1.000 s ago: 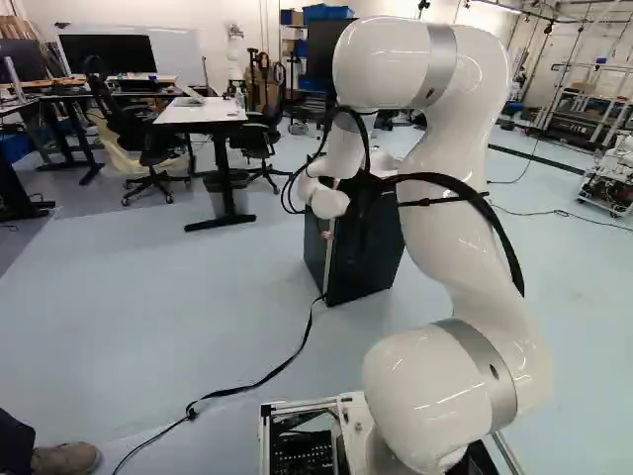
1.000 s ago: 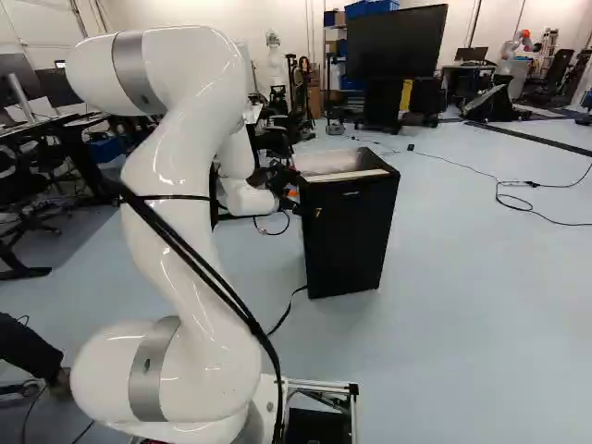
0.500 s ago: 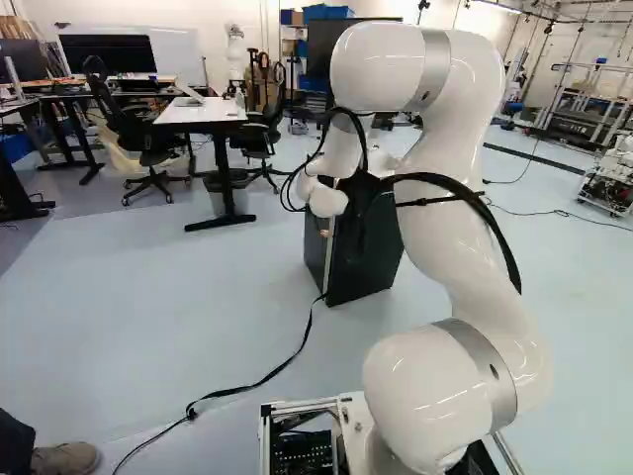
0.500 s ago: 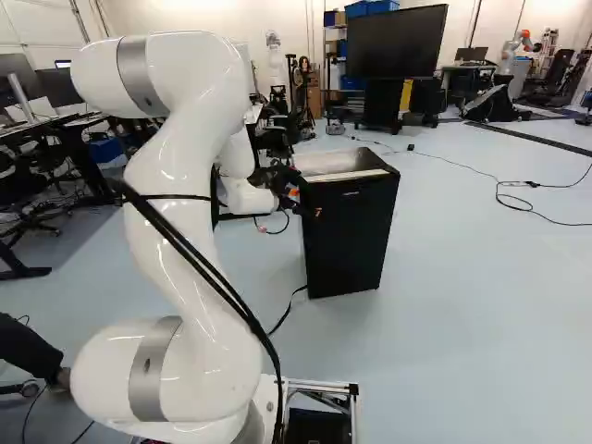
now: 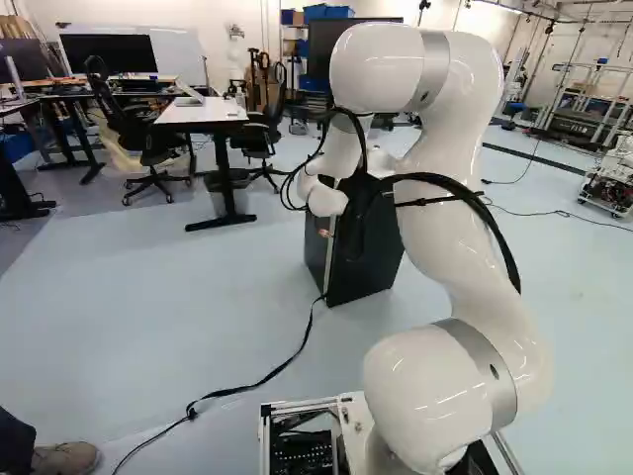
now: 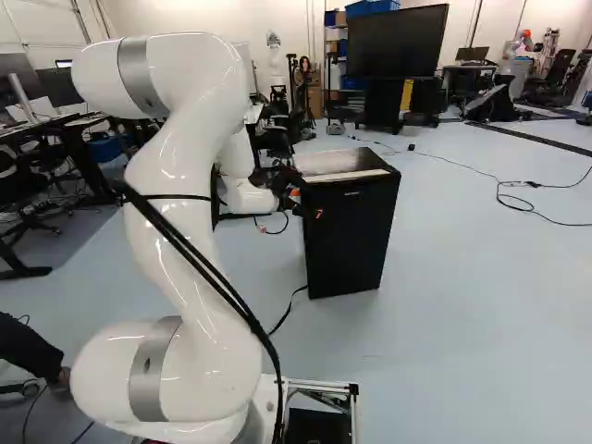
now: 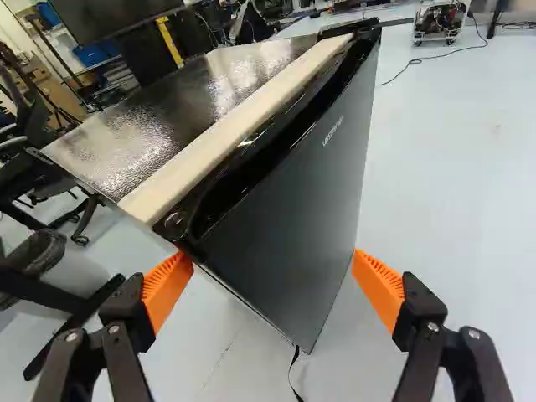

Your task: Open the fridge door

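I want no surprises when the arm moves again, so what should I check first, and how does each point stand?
1. Gripper open: ok.
2. Fridge standing upright: ok.
3. Door held from both sides: not ok.
4. Orange pad touching the door's near top corner: cannot tell.
5. Cord on the floor out of the door's swing: cannot tell.

The white arm (image 6: 176,176) arches up and over, reaching forward — its orange-padded fingers (image 6: 295,192) parted wide.
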Controlling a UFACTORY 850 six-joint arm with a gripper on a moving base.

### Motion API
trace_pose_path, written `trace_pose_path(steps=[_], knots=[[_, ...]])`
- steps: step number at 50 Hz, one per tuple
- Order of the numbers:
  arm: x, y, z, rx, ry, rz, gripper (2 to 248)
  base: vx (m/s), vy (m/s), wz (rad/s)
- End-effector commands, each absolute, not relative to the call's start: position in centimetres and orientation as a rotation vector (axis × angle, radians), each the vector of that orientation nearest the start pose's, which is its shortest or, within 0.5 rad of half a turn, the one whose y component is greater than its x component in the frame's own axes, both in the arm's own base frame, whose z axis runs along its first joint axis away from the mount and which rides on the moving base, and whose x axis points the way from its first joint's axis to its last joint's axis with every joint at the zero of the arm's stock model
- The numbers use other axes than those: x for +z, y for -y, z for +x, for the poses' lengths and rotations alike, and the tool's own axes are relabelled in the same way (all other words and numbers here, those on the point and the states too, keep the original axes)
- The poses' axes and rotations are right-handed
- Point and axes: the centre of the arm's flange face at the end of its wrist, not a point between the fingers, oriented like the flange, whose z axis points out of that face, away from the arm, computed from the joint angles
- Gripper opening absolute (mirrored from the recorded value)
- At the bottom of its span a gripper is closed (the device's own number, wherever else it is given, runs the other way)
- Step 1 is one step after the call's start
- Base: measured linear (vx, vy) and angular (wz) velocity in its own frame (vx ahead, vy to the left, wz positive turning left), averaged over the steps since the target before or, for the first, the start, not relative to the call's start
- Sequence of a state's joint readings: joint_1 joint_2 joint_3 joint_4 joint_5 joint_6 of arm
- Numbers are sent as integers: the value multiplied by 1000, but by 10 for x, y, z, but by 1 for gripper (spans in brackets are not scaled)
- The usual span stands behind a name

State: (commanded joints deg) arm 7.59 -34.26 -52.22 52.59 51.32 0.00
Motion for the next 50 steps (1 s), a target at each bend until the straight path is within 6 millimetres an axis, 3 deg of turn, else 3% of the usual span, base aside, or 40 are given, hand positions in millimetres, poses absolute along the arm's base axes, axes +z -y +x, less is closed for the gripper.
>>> trace_pose_path(steps=[37,50], knots=[[280,-5,466,-1423,-1795,-2523,247,-1,-2,-4],[280,-4,439,-1376,-1844,-2535,247,0,0,0]])
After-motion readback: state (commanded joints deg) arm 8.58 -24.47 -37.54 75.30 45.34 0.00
